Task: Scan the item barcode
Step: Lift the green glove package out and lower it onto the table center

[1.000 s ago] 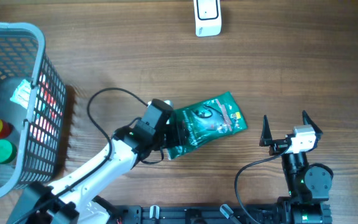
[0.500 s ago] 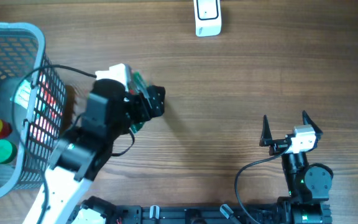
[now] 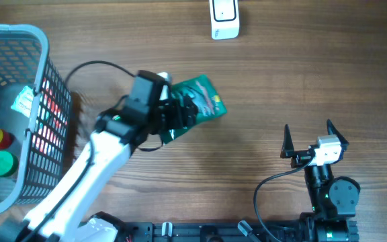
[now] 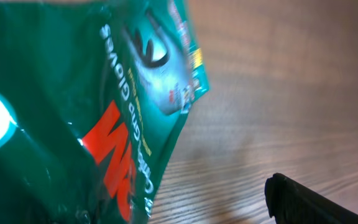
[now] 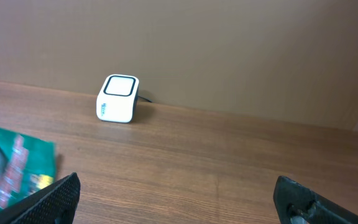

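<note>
Carried green packet (image 3: 207, 101) up-frame nearer scanner (image 3: 224, 19), then spread left tool (image 3: 182, 114) apart like the parted right tool (image 3: 308, 132), probably unscanned.

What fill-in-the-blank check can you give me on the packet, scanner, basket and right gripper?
The packet is mostly ___ in colour.
The scanner has a casing coloured ___.
The basket stands on the robot's ___ side.
The right gripper, jaws open, holds ___.
Missing words: green; white; left; nothing.
</note>
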